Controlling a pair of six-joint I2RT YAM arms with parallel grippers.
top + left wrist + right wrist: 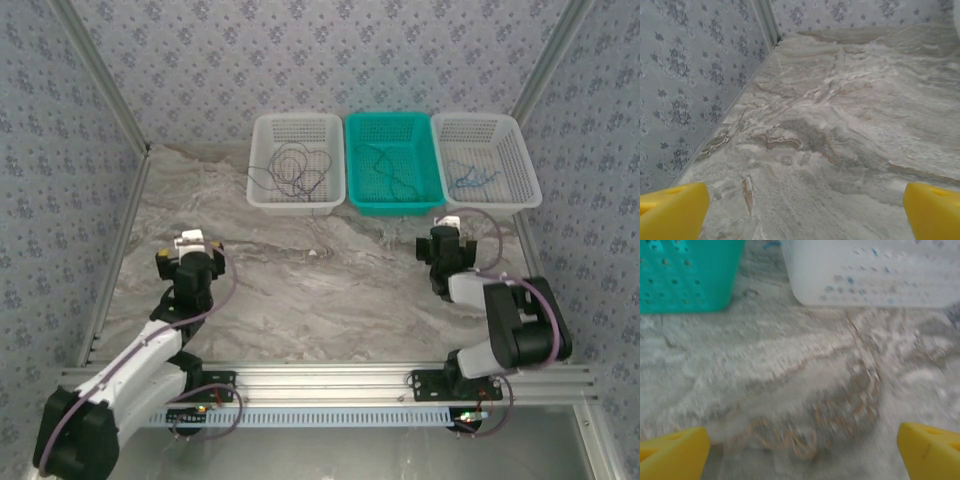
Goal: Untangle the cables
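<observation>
Coiling cables (295,170) beyond right end effector (448,224)

Right gripper (802,455) with yellow fingertips (672,452) spread wide, bare marbled table (790,370) between the jaws, teal basket (685,275) beyond the frame-left jaw, white basket (870,275) beyond the other, blue flecks (850,280) showing through its holes, focus soft.

I see the grey marbled tabletop (330,290) carrying three baskets side by side along its far edge: a white basket (296,207) at eleven o'clock, a teal basket (396,208) at one, a second white basket (492,205) at two.
</observation>
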